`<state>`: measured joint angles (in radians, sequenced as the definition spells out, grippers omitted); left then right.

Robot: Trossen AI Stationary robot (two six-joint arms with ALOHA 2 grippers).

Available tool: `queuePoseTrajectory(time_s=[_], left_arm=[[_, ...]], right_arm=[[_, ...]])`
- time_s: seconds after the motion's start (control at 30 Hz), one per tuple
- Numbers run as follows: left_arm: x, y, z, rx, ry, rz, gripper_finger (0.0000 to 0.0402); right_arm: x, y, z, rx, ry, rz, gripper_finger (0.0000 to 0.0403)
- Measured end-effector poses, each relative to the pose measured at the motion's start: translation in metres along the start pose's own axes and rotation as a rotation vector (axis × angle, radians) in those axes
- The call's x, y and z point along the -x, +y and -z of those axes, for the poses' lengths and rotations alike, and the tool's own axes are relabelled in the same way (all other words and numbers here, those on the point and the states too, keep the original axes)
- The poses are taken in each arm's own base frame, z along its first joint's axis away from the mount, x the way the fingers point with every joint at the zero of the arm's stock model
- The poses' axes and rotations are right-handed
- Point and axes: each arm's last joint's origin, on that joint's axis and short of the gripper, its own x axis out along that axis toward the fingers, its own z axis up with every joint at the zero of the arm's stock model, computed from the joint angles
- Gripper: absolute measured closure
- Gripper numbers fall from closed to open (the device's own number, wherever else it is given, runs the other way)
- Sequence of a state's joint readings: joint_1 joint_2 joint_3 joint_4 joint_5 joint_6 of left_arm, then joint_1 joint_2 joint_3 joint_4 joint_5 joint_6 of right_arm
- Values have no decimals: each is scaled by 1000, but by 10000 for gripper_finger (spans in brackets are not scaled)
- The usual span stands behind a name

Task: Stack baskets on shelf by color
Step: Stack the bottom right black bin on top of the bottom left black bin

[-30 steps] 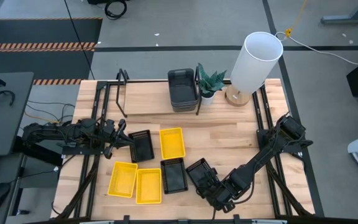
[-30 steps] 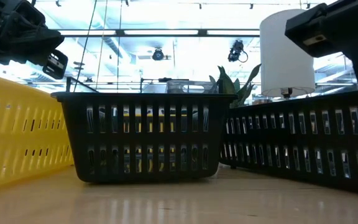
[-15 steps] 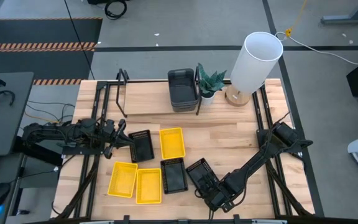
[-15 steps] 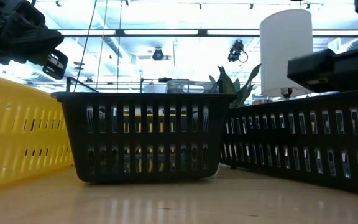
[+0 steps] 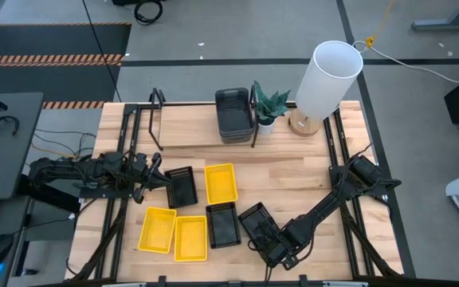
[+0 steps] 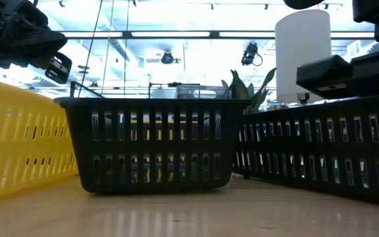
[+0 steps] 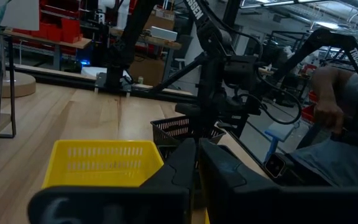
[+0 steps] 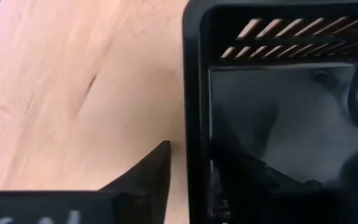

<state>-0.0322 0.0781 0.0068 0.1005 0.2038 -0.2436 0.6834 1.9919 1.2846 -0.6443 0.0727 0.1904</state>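
In the high view three yellow baskets lie on the table (image 5: 221,182) (image 5: 158,229) (image 5: 190,237). Three black mesh baskets stand among them (image 5: 182,187) (image 5: 223,225) (image 5: 259,223). The dark grey baskets (image 5: 235,114) sit stacked on the shelf (image 5: 186,127). My left gripper (image 5: 166,182) (image 7: 197,149) is shut at the left long wall of the left black basket. My right gripper (image 5: 272,249) (image 8: 190,167) is open at the near end of the right black basket. One finger (image 8: 154,168) stands outside that basket's rim (image 8: 194,93), the other inside. My left gripper is shut, level, pointing toward the table's right, at the left long wall of the left black basket. Its fingers are above the rim, so it does not touch the basket.
A potted plant (image 5: 268,108) and a white-shaded lamp (image 5: 325,80) stand at the shelf's right end. Black frame rails run along both table sides. Bare wood lies between the shelf and the baskets. A person shows beyond the table in the left wrist view (image 7: 340,124).
My right gripper has come down and moved a little toward the table's left, onto the near end of the right black basket. In the low view the right arm has dropped from the picture's top to just above that basket's rim. The left arm has kept still.
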Motion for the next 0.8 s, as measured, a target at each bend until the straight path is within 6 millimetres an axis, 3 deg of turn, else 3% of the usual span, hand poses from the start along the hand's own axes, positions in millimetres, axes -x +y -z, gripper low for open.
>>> queuePoseTrajectory(time_s=[0.33, 0.8], left_arm=[[0, 0, 0, 0, 1, 0, 366], [0, 0, 0, 0, 0, 0, 369]], right_arm=[[10, 0, -4, 18, 36, -2, 393], [46, -1, -22, 6, 73, 68, 398]])
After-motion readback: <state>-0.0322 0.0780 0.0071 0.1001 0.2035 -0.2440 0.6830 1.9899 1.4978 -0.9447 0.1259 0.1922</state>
